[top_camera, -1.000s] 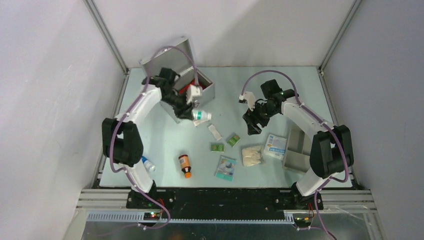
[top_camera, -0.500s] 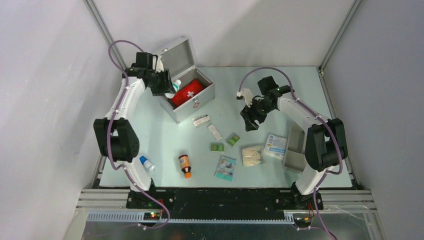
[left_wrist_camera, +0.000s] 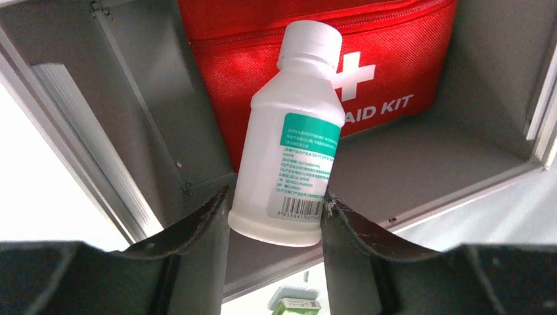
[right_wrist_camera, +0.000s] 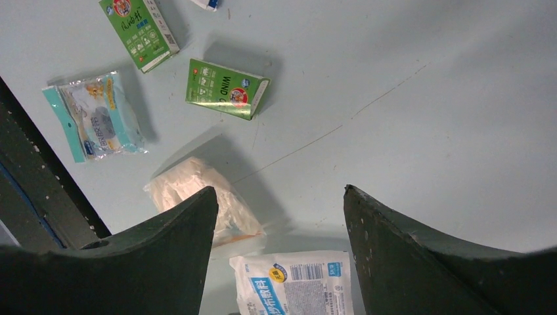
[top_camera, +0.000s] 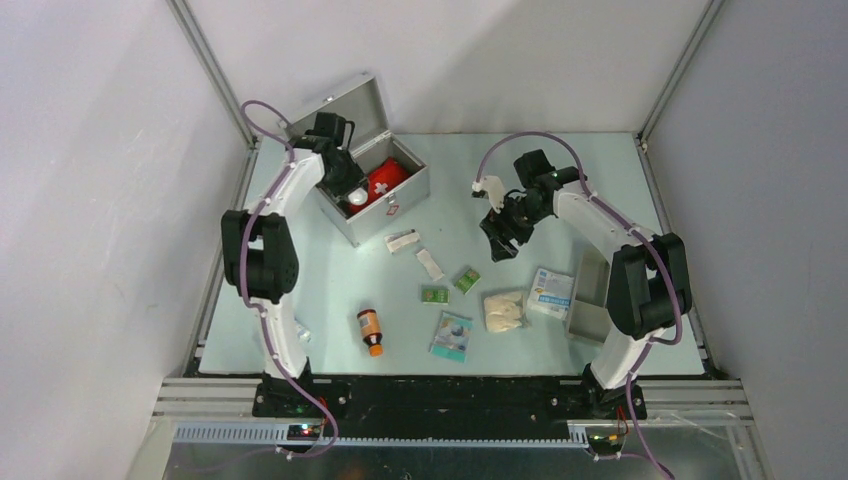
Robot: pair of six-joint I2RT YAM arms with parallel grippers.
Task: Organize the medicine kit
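Observation:
The medicine kit (top_camera: 405, 202), a silver case, stands open at the back left with its lid (top_camera: 350, 108) tilted up. A red first aid pouch (top_camera: 386, 178) (left_wrist_camera: 394, 59) lies inside it. My left gripper (top_camera: 350, 187) (left_wrist_camera: 276, 210) reaches down into the case's left end, shut on the base of a white bottle with a teal label (left_wrist_camera: 295, 151) (top_camera: 358, 198). The bottle's cap rests against the pouch. My right gripper (top_camera: 500, 238) (right_wrist_camera: 279, 203) hangs open above the table's middle right, with nothing between its fingers.
Loose on the table are a white box (top_camera: 403, 240), a sachet (top_camera: 430, 264), two green boxes (top_camera: 434, 294) (top_camera: 467, 279), a brown bottle (top_camera: 370, 328), a foil packet (top_camera: 452, 335), a gauze bag (top_camera: 504, 310), a white-blue packet (top_camera: 551, 292) and a grey tray (top_camera: 592, 298).
The left arm lifted the white bottle from in front of the case, swung it round behind the case's left end and lowered it inside. The right gripper shifted slightly toward the back.

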